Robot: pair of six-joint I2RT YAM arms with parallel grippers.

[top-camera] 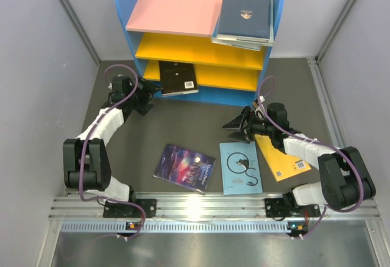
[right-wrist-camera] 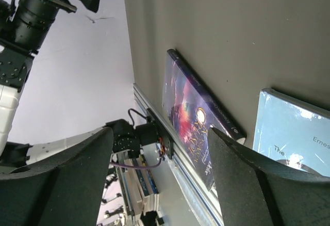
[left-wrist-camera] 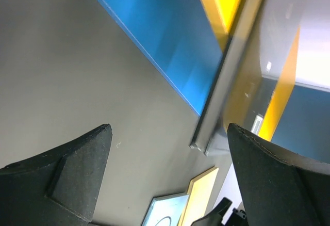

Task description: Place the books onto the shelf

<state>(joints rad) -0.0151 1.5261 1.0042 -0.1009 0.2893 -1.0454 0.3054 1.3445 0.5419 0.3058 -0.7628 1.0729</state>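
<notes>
Down at the near edge, both arms are bolted to a metal rail (top-camera: pixel 195 205). On the left, the left gripper (top-camera: pixel 151 96) hangs just beside the bottom left corner of the shelf (top-camera: pixel 173 14). Its fingers (left-wrist-camera: pixel 77 164) are spread wide and nothing is between them. Next to it a small black book (top-camera: pixel 178 78) lies on the lower yellow board, with its near end poking out past the front. Three books lie flat on the dark counter (top-camera: pixel 183 124). First comes the purple galaxy book (top-camera: pixel 184 166), then the light blue book (top-camera: pixel 241 167) with a black swirl just beside it. The right gripper (top-camera: pixel 239 127) is near the far end of that blue book, let go, with nothing in it. A yellow book (top-camera: pixel 281 162) lies partly under the right arm. Up on the pink top board, at the right end, a dark navy book (top-camera: pixel 245 12) lies on top of a small pile (top-camera: pixel 244 40) of other books.
</notes>
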